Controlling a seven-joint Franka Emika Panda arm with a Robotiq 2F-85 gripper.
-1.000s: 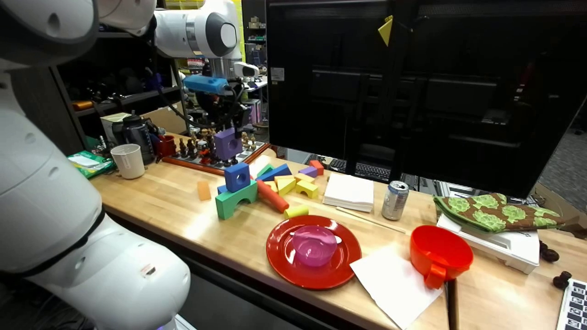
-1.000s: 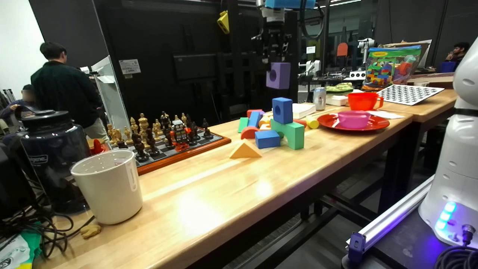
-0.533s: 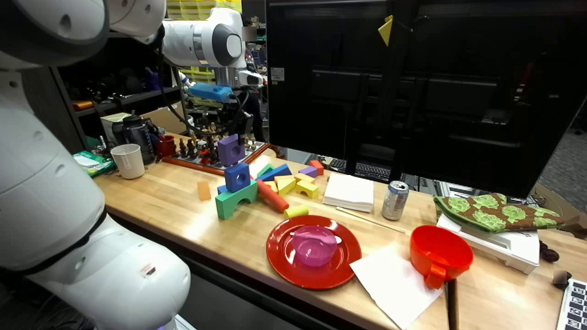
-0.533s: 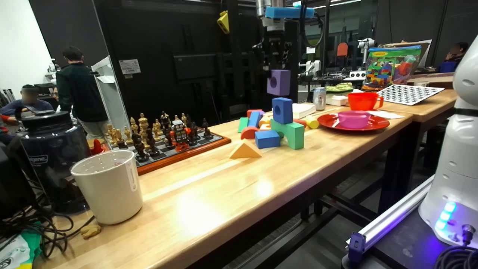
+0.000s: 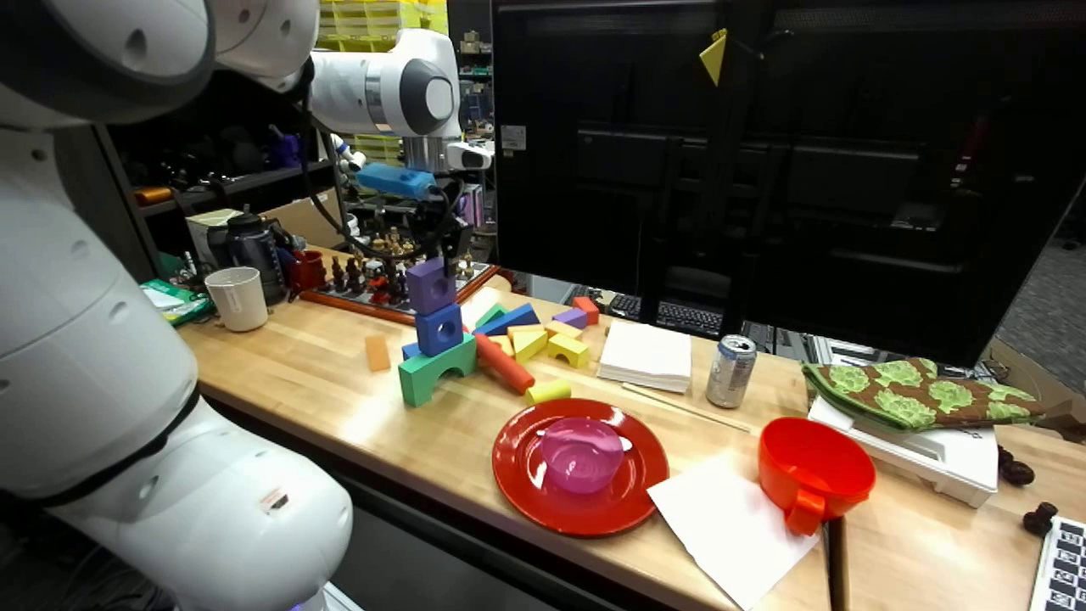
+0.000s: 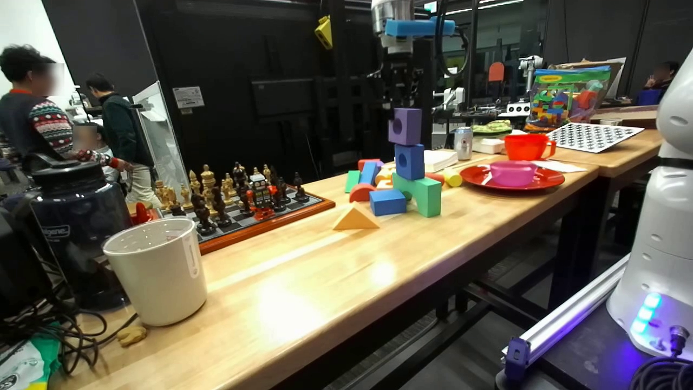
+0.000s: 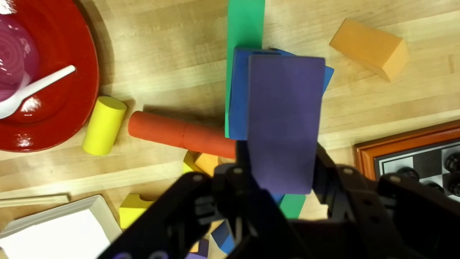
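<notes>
1. Fingers (image 7: 322, 172), clamped on purple block (image 7: 285, 122); hole in block visible in both exterior views, hidden in wrist view.
2. Holed blue block (image 6: 416, 161), below the fingers, under purple block; contact apparent from outside only.
3. Green arch (image 6: 427, 197), lowest beneath the fingers; opening likewise unseen in wrist view.
4. Red half-round (image 6: 361, 193), below the fingers; seen solely in an exterior view.

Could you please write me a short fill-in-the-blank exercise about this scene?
The gripper holds a ____ block.
Below it, a blue block stands on a ____ arch.
The pink bowl rests on a ____ plate.
In an exterior view, the orange block shows a face shaped like a ____.

Missing words: purple; green; red; triangle.
</notes>
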